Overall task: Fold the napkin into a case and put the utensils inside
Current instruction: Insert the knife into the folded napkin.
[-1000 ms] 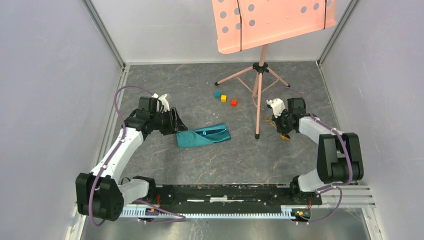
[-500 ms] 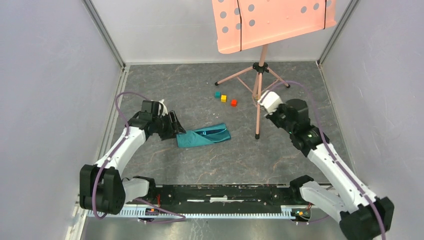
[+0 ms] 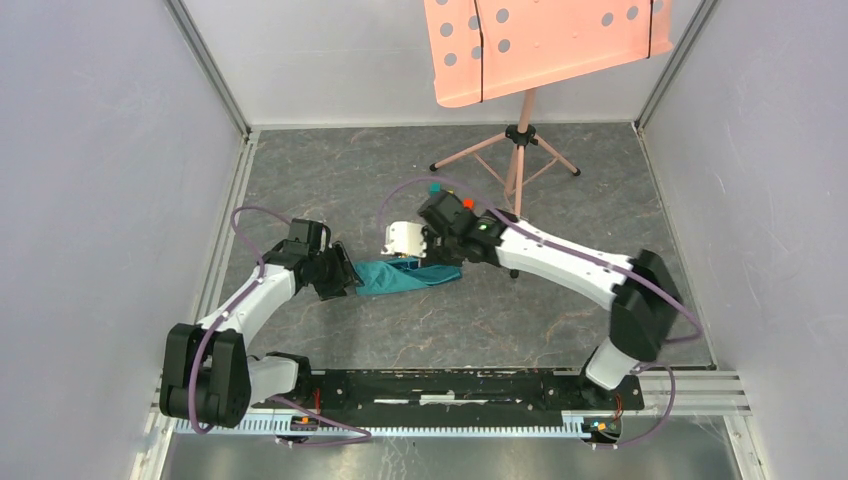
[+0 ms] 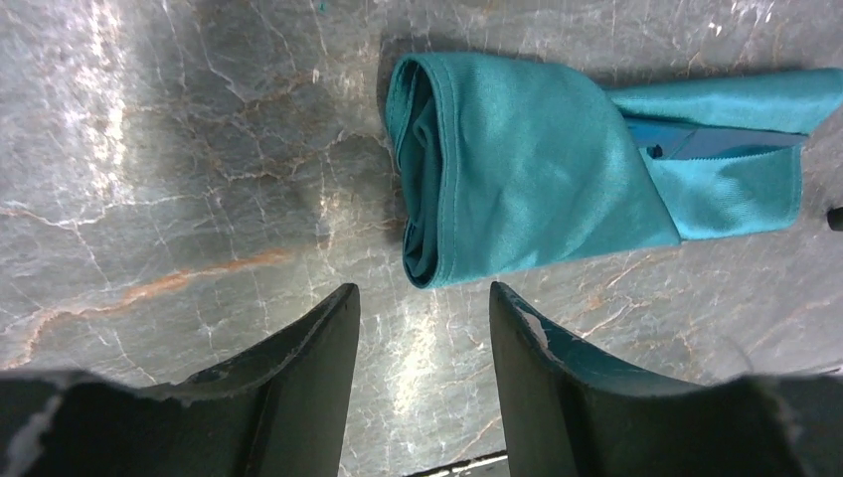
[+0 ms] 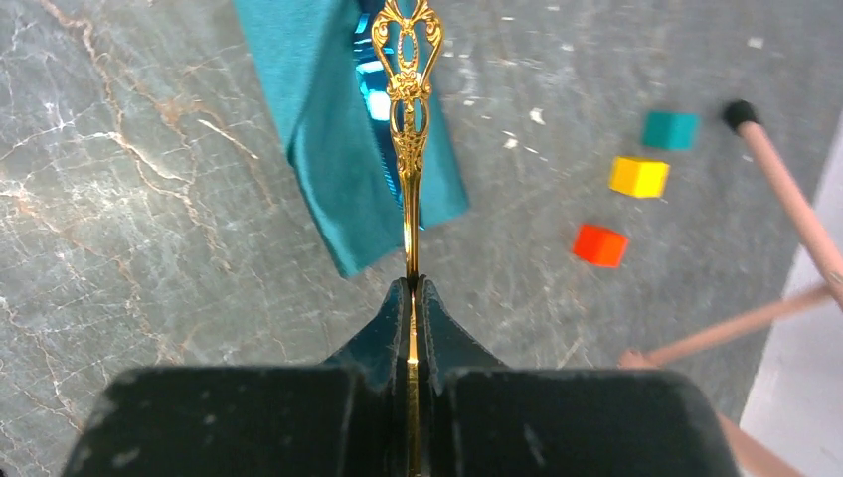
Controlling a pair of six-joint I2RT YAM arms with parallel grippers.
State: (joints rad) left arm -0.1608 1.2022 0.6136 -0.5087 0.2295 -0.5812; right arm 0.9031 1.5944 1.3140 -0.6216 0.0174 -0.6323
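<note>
The teal-green napkin lies folded as a slim case [image 3: 410, 275] [image 4: 527, 179] on the table. A bright blue utensil [image 4: 696, 144] [image 5: 373, 89] peeks out of the case's open right end. My left gripper [image 3: 345, 280] [image 4: 422, 288] stands open just off the rolled left end, touching nothing. My right gripper [image 3: 432, 252] [image 5: 412, 283] is shut on the thin stem of the golden utensil [image 5: 408, 99]. The utensil's ornate handle points out over the case's open end. Its bowl is hidden behind the fingers.
A pink music stand [image 3: 520, 150] rises behind the case, one foot [image 5: 741, 114] near three small cubes: teal [image 5: 670, 129], yellow [image 5: 638, 176], red-orange [image 5: 599, 244]. Grey walls close in the table on three sides.
My right arm swung from right of the stand's leg across to above the case, carrying the golden utensil. My left gripper shifted nearer and closer to the case's left end.
</note>
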